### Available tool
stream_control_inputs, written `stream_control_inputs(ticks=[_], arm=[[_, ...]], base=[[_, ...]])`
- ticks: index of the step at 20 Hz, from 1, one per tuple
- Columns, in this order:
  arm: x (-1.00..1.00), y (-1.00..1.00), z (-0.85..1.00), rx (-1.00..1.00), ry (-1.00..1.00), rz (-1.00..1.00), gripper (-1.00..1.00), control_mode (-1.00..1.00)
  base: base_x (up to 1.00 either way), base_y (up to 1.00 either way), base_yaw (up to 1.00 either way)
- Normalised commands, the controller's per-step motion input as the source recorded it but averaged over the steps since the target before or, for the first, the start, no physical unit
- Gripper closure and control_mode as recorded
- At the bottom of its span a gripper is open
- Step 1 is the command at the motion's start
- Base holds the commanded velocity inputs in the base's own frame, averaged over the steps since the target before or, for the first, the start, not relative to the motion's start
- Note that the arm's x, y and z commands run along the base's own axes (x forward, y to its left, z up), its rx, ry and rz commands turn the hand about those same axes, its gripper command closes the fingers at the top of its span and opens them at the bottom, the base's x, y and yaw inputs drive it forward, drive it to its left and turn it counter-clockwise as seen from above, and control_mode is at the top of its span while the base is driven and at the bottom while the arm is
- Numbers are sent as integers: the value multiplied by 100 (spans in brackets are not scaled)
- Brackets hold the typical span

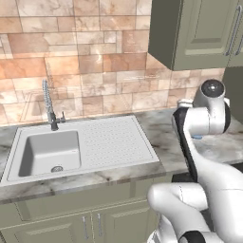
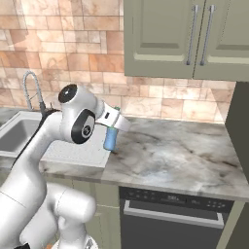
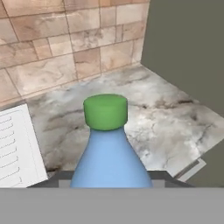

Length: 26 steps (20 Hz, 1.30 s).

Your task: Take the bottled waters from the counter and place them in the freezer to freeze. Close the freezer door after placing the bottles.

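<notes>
The gripper [image 2: 113, 132] is clenched on 1 blue bottle [image 2: 110, 139], centre-left of the frame, upright beside the drainboard [image 2: 80, 151] edge; open counter [image 2: 180, 155] spreads right.

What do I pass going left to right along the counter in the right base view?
Faucet → sink → drainboard → blue bottle → bare marbled counter → grey side panel.
</notes>
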Motion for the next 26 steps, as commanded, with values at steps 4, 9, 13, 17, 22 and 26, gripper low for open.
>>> stream_control_inputs(ticks=[4, 9, 13, 17, 22, 26], arm=[[-19, 28, 20, -25, -7, 0, 100, -100], [-24, 23, 2, -11, -23, 5, 100, -100], [-37, 23, 4, 0, -18, 12, 100, -100], [-40, 28, 6, 0, -25, 6, 100, -100], [-35, 29, 11, 0, -11, 7, 100, -100], [-38, 23, 25, 0, 0, 9, 100, -100]], base=[[0, 0, 0], [0, 0, 0], [0, 0, 0], [0, 0, 0], [0, 0, 0], [0, 0, 0]])
